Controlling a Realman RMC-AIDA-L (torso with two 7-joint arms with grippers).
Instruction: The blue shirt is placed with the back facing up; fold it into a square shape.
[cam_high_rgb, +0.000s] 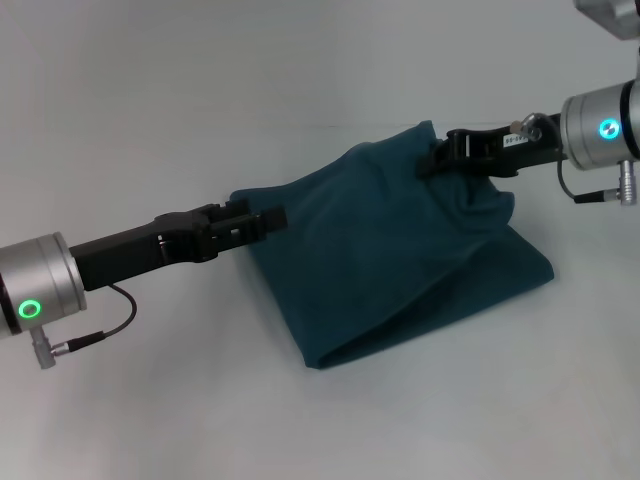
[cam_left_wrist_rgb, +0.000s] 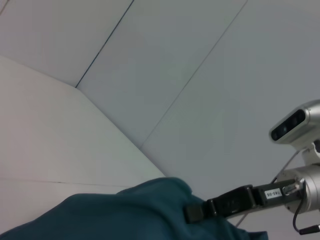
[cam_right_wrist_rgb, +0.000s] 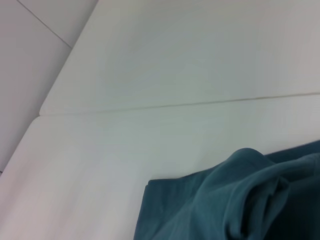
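I am holding the shirt (cam_high_rgb: 400, 260) up off the white table (cam_high_rgb: 150, 120) with my right gripper, the teal cloth hanging from it in a slack, tent-like heap. My left gripper (cam_high_rgb: 268, 220) is reaching in from the left, its black fingers open over the shirt's left edge near mid-height. My right gripper (cam_high_rgb: 437, 158) is coming in from the right and is pinching the raised fold at the shirt's top, where the cloth is bunching into a peak. Below the grip the fabric is sloping down to the table, its lower edge resting there and its bottom corner pointing toward me. A long crease is running across the front panel from the lower left up to the right. No lettering is showing on the shirt's visible surfaces.

My left wrist camera is looking across the lifted shirt (cam_left_wrist_rgb: 125, 210) at the right gripper (cam_left_wrist_rgb: 195, 214), whose black tip is pressing into the cloth, with its silver wrist behind it and pale wall panels (cam_left_wrist_rgb: 200, 75) beyond. My right wrist camera is showing a rumpled teal fold (cam_right_wrist_rgb: 240, 200) in front of the table (cam_right_wrist_rgb: 150, 75).
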